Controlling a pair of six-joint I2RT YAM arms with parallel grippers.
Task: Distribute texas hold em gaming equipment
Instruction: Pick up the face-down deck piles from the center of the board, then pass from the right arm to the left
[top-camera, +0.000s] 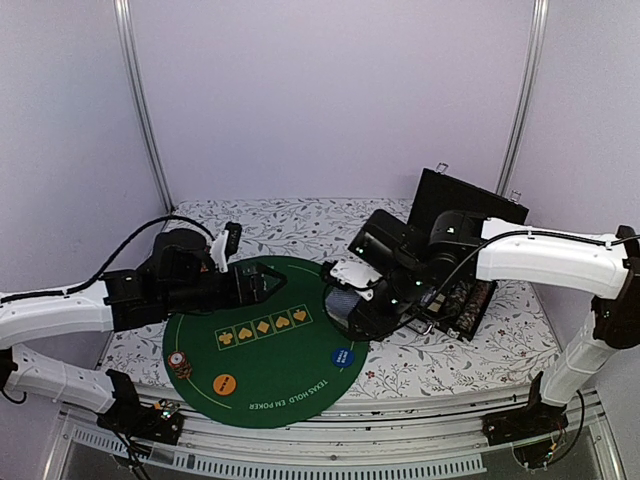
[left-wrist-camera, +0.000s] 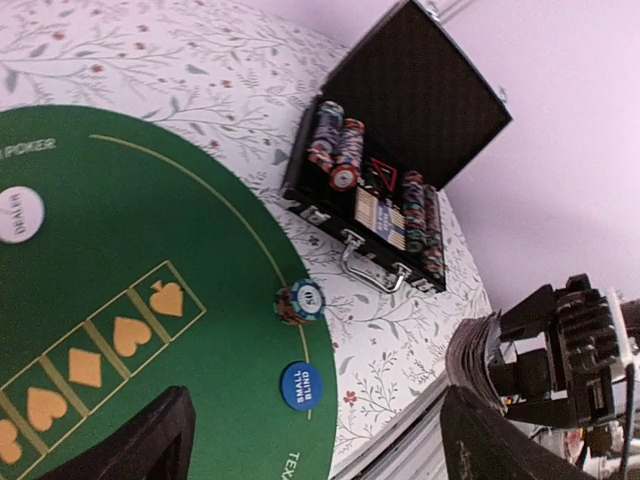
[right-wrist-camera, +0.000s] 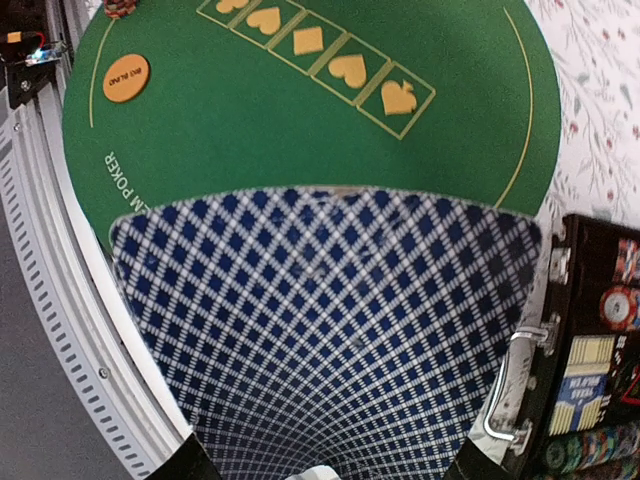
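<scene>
Where cards (right-wrist-camera: 320, 330) hang, green mat (top-camera: 275, 375), lilac walls (top-camera: 330, 90)

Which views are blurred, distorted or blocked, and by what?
Top external: evenly lit, no glare. Right wrist: the playing card, held close, fills the lower half, its pattern bowed. Left wrist: chip case sharp; the left hand's fingers dark and blurred at the bottom edge.

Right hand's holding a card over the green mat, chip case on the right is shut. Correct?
Not quite. The case is open: the left wrist view shows its lid standing up and chips racked inside. The rest holds: the right hand holds a card over the green mat.
</scene>
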